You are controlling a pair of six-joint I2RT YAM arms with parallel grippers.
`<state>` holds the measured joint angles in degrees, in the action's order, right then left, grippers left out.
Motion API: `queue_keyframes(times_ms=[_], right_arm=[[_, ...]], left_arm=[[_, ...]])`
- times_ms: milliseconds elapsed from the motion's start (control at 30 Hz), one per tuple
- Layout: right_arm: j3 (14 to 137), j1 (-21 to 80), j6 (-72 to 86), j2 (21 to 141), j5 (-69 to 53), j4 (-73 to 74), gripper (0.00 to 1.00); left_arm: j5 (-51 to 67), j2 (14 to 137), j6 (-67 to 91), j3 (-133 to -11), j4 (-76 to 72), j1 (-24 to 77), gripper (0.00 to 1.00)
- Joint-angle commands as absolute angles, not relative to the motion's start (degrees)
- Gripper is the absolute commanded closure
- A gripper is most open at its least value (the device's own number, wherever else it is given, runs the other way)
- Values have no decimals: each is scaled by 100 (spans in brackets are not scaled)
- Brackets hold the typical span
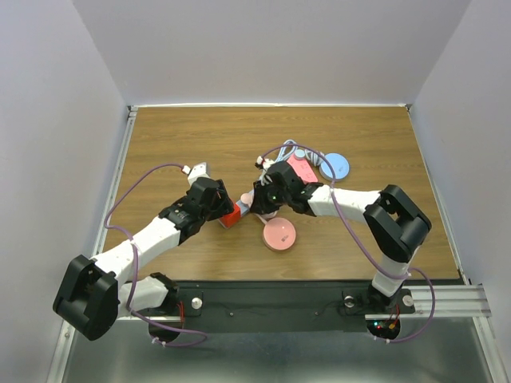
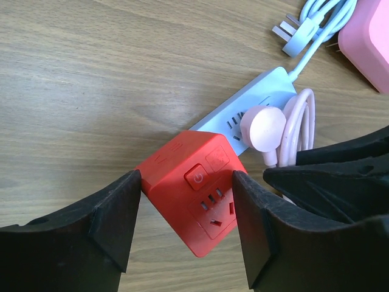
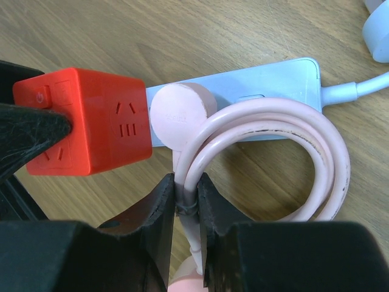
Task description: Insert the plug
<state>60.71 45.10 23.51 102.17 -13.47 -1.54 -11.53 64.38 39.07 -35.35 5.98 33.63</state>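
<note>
Where the right gripper (image 3: 186,190) pinches, we see the pink cord (image 3: 316,152) caught between its pressed-together fingers (image 3: 159,213), just below the plug (image 3: 180,112). The plug is a round pink disc, just ahead of that gripper's fingertips. It sits over the near end of the pale blue strip (image 3: 267,82), and we cannot tell whether its pins are in a socket or only resting above one. The cord loops in a coil to the right of the plug, across the strip and onto the table (image 3: 182,30).

Just left of the plug, nearly touching it, stands the red cube (image 3: 91,121). The left gripper (image 2: 186,182) straddles this cube, and its two black fingers (image 2: 115,213) lie against opposite sides of it, so we read it as closed on the cube. From the left wrist, the plug shows beyond the cube's far right corner, with the strip behind both.

As for writing, we find little. One face of the cube carries a square button (image 2: 196,177) with a power symbol, and another small power symbol shows near its corner in the right wrist view. Faint raised marks sit on the cube's top edge and on the plug's face, but they are too small to read. We see no brand name.
</note>
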Motion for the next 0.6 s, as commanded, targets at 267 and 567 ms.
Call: queue_keyframes(times_ms=[267,567], right_arm=[[6644,4562,1591,9984,-1863,237,100],[6680,4562,1503,10266,-2110,386,100]], left_arm=[[-774,6513,3648,-3340,457,3340,27],[-738,6495,3577,-3331,510,3322,27]])
